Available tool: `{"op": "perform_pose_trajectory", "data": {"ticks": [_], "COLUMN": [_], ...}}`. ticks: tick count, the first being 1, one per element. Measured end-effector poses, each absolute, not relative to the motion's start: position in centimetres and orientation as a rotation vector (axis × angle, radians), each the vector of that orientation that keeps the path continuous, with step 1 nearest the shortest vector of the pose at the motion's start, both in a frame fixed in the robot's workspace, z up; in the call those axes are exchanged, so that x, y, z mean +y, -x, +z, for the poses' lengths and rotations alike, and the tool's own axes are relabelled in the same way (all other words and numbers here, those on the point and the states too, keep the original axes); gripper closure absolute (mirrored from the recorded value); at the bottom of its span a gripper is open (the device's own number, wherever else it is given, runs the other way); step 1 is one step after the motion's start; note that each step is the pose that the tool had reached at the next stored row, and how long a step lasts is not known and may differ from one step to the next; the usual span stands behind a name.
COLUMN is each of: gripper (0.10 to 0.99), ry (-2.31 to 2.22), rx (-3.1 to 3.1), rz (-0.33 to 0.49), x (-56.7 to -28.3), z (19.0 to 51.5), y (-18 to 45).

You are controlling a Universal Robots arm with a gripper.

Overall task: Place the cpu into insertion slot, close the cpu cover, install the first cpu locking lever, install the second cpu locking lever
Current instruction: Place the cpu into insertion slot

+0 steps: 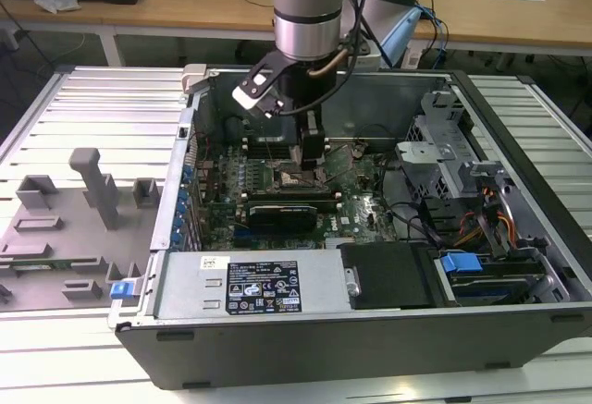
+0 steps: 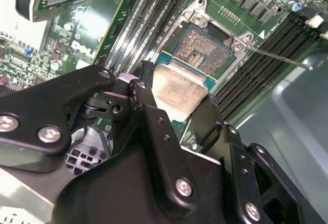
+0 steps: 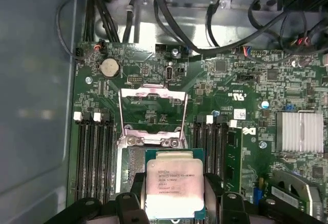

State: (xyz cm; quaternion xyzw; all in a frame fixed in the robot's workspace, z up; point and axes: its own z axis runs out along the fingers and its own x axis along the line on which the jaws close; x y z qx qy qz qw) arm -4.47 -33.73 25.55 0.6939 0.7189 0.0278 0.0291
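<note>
My gripper point(image 3: 175, 192) is shut on the cpu point(image 3: 174, 175), a silvery square chip pinched by its two opposite edges between black fingers point(image 3: 137, 190). In both wrist views the chip hangs just above and partly over the insertion slot point(image 2: 202, 49), whose shiny contact field point(image 3: 131, 170) shows beside it. The cpu cover point(image 3: 152, 92), a thin metal frame with a large window, stands flipped open beyond the socket. A thin locking lever point(image 2: 279, 57) sticks out free from one socket corner. In the exterior view the gripper point(image 1: 313, 153) hovers over the slot point(image 1: 294, 180) inside the open computer case.
Long black memory slots point(image 3: 95, 157) flank the socket on both sides. A black expansion card point(image 1: 282, 212) lies just in front of it. Case walls point(image 1: 518, 145), a drive cage point(image 1: 444, 154), cables point(image 3: 169, 14) and a finned heatsink point(image 3: 300, 131) crowd the board. A grey fixture plate point(image 1: 65, 228) lies on the exterior view's left.
</note>
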Motion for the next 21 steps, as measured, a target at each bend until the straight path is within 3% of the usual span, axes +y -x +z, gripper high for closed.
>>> {"op": "perform_pose_trajectory", "data": {"ticks": [21], "gripper": [0.545], "ry": [-2.127], "rx": [2.2], "rz": [0.109], "x": [-32.2], "z": [22.3], "y": [6.0]}}
